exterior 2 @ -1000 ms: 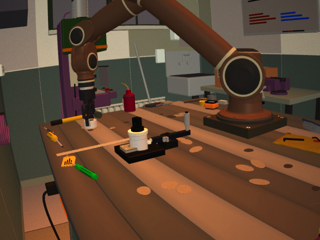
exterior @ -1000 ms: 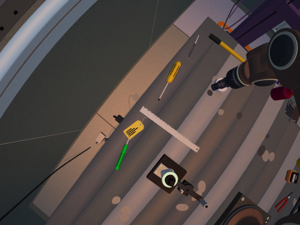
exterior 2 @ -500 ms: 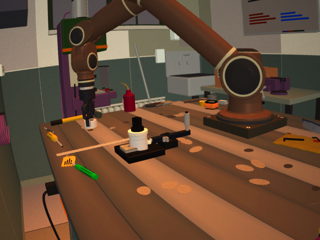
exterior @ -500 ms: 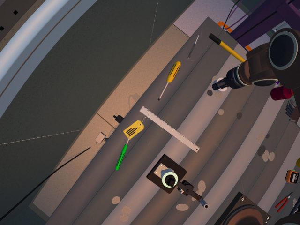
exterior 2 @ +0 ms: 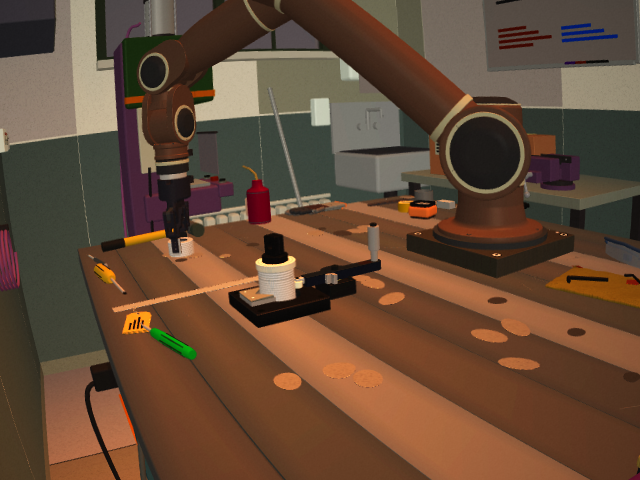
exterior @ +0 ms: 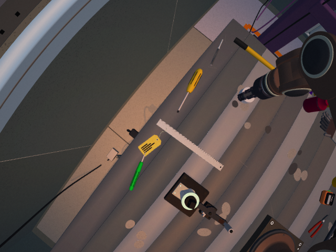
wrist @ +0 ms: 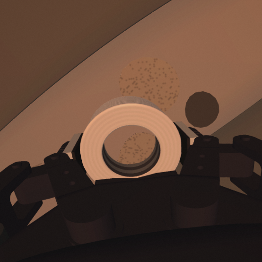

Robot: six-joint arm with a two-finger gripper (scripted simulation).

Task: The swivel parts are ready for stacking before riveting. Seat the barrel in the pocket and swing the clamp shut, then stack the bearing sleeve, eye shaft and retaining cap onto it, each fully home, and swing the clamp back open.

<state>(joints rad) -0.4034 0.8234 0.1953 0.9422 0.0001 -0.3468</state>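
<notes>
At the far left end of the bench the white ring-shaped retaining cap (wrist: 130,140) (exterior 2: 182,246) (exterior: 248,95) rests on the planks, and my gripper (wrist: 130,149) (exterior 2: 177,243) (exterior: 243,96) stands straight down over it with a finger pad against each side of the ring. Mid-bench, the dark fixture plate (exterior 2: 279,304) (exterior: 186,194) carries the pale ribbed barrel stack (exterior 2: 276,279) (exterior: 190,200) with the black eye shaft (exterior 2: 274,249) rising from its top. The clamp arm (exterior 2: 341,269) (exterior: 214,214) lies against the stack, its handle (exterior 2: 373,241) upright.
A red oil bottle (exterior 2: 257,201) stands behind the fixture. A steel ruler (exterior 2: 183,295) (exterior: 190,144), yellow screwdriver (exterior 2: 106,274) (exterior: 191,86), green screwdriver (exterior 2: 173,344) (exterior: 135,176), yellow tag (exterior 2: 136,323) and a yellow-handled hammer (exterior 2: 135,238) (exterior: 253,53) lie around the cap and fixture.
</notes>
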